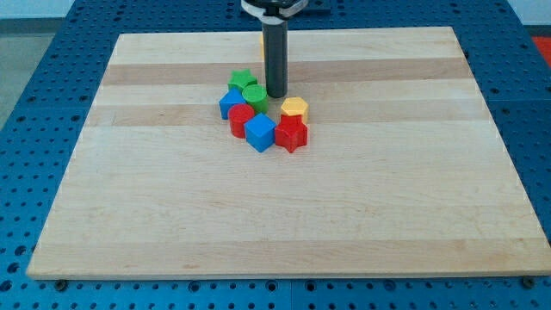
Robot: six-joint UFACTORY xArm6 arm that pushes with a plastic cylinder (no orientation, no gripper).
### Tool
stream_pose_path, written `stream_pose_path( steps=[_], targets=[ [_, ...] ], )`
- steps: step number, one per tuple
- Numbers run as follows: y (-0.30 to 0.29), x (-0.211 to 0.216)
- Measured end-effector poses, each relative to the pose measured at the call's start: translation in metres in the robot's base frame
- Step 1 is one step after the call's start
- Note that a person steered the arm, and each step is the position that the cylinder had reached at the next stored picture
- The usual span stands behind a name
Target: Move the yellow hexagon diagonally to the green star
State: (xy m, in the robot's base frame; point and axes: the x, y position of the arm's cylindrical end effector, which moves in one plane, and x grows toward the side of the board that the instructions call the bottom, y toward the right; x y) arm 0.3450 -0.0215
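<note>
The yellow hexagon [294,108] sits on the wooden board [284,215], at the right of a tight cluster of blocks. The green star [243,81] is at the cluster's top left. My tip [275,94] rests on the board just right of a green round block [254,95] and up-left of the yellow hexagon, a short gap away from it. The dark rod rises straight up from the tip to the view's top.
The cluster also holds a blue block [230,103], a red block [242,119], a blue cube [260,132] and a red star-like block [292,133] right below the hexagon. An orange-yellow block [262,40] peeks out behind the rod. A blue pegboard [34,77] surrounds the board.
</note>
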Motion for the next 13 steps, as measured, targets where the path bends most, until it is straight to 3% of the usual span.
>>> stream_pose_path(
  steps=[3, 5, 8, 11, 13],
  targets=[
    [-0.022, 0.083],
    [0.028, 0.082],
    [0.046, 0.031],
    [0.046, -0.049],
    [0.046, -0.069]
  ],
)
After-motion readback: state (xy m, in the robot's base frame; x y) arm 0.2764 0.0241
